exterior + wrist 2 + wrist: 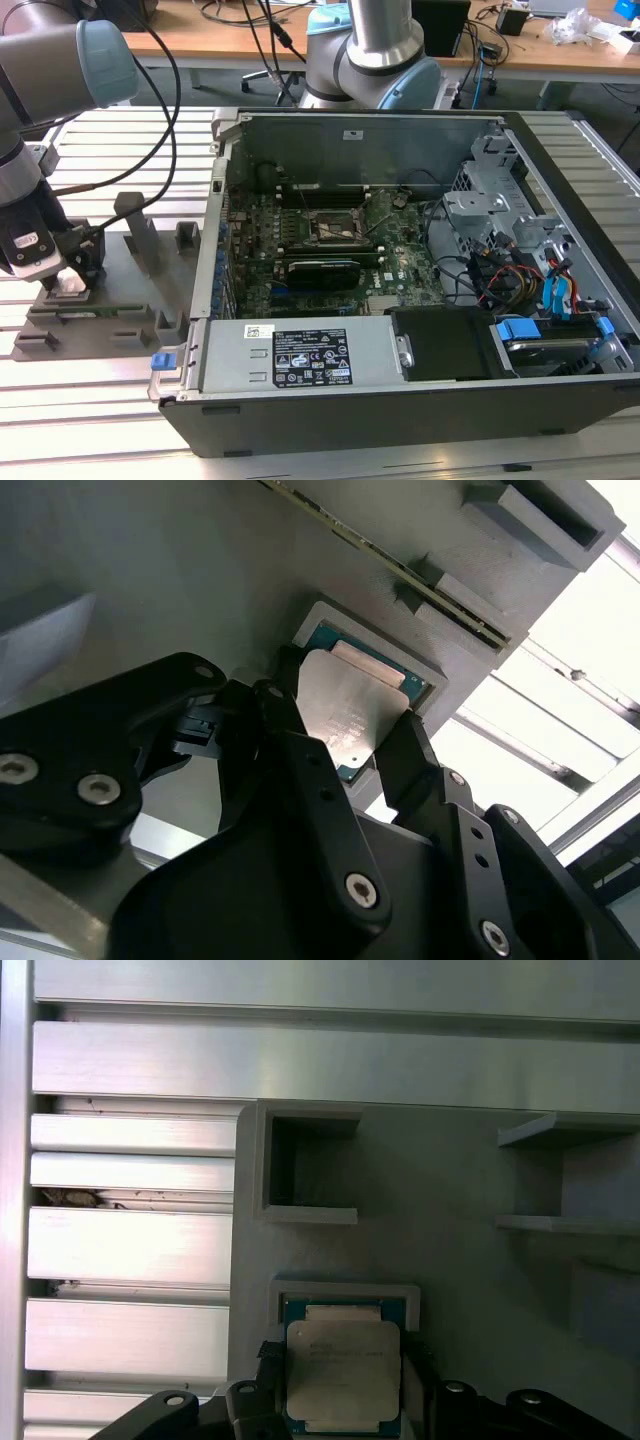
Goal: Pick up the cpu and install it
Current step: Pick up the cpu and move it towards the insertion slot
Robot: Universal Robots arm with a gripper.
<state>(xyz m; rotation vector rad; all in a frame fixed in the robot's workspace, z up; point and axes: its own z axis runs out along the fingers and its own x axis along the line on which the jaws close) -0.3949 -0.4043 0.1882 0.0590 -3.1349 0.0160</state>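
Gripper (pixel 74 278) set low over gray holder plate (pixel 140 300) at the exterior view's left, well apart from open computer case (pixel 400 385), cpu (pixel 343 1365) seated in the plate's square pocket (pixel 345 1290) — pinched at two opposite edges by black fingers (pixel 300 750), as seen in both wrist views.

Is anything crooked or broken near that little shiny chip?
Nothing stands out. The cpu sits flat and square in its pocket in the grey holder, with no damage showing. The gripper is down around it.

Slatted table (pixel 100 420): grey fixture (pixel 110 275), computer case (pixel 400 410)
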